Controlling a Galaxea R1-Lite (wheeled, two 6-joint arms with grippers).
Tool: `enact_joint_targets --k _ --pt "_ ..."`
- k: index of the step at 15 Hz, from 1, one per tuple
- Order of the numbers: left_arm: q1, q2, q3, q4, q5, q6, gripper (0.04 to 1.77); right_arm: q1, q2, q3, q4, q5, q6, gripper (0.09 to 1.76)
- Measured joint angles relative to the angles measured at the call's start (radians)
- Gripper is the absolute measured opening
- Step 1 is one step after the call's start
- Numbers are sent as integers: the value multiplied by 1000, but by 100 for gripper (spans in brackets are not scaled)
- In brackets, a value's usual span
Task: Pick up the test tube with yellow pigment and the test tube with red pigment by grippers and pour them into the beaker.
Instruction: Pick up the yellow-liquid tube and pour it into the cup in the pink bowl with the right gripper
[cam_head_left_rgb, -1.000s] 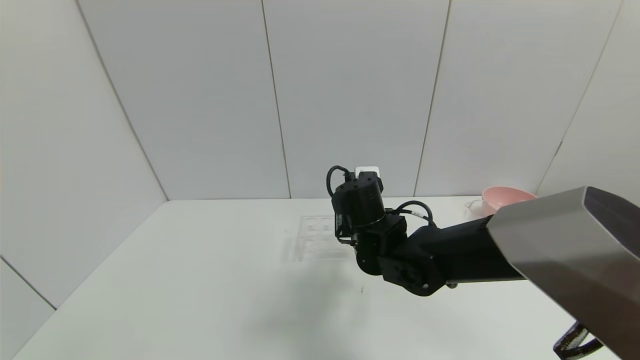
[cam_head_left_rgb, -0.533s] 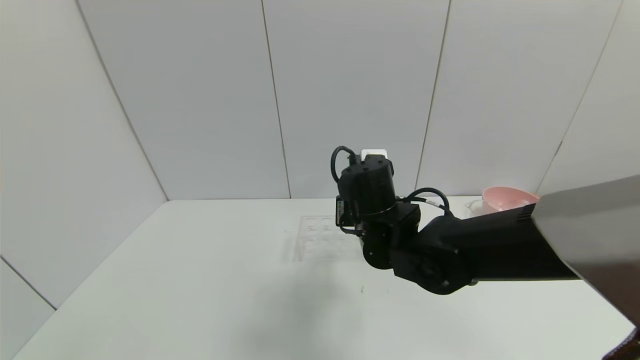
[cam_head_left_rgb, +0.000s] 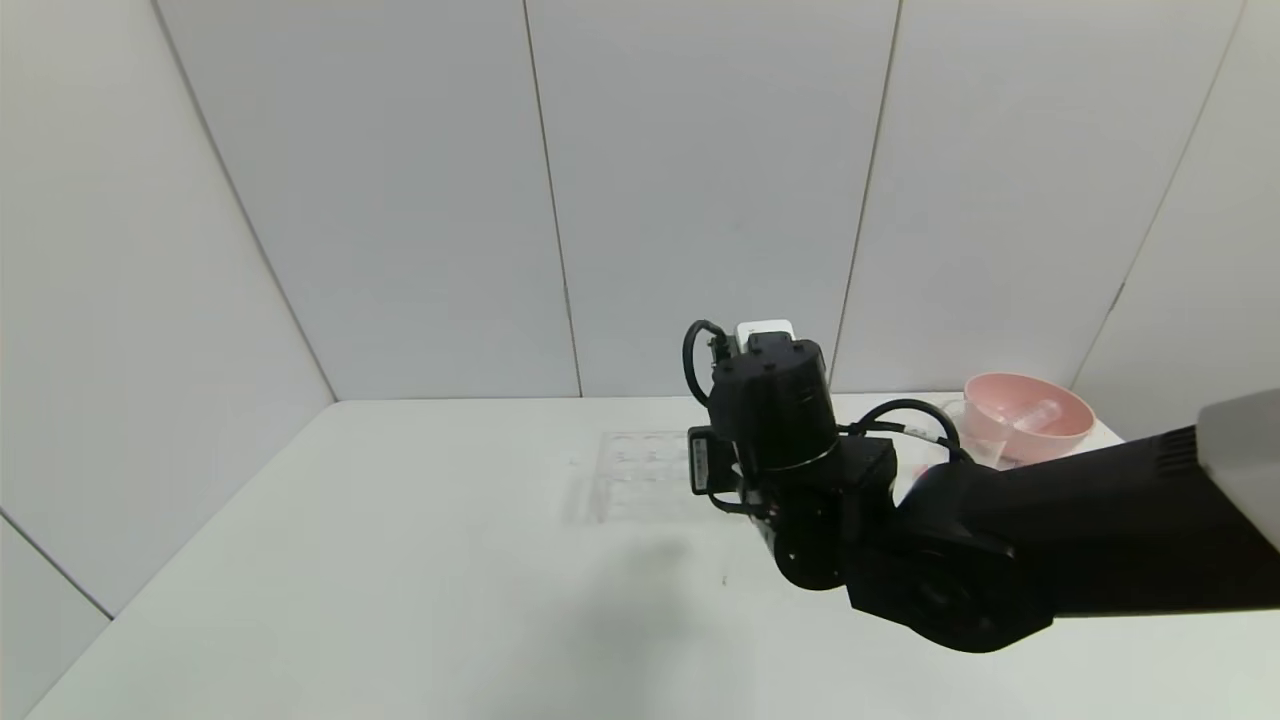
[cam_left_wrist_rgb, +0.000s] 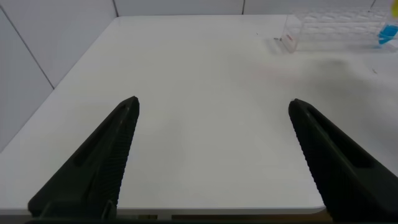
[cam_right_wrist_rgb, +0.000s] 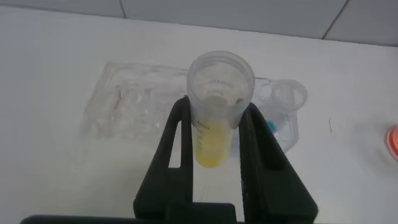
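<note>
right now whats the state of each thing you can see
yellow pigment test tube: upright, lifted, yellow liquid inside
right gripper: jaws shut on the tube
left gripper: jaws open, holding nothing
clear rack: flat on the table
blue-liquid tube: standing in the rack
pink bowl: upright

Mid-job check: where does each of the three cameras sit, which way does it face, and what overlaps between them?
Head view: above, facing forward and down at the table; right arm shows.
Left wrist view: low over the table, facing the tube rack; left gripper jaws open.
Right wrist view: above the right gripper, jaws shut on the test tube with yellow pigment.
Shared: the rack appears in all three.
</note>
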Motion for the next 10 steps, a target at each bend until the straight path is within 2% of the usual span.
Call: enact_joint_targets --k 5,7,10 --pt "0 0 0 0 0 0 172 -41 -177 231 -2 263 -85 49" --pt "0 0 0 0 0 0 172 -116 -261 318 -2 425 -152 49" --pt "0 0 0 0 0 0 172 -302 -380 428 1 731 -298 49"
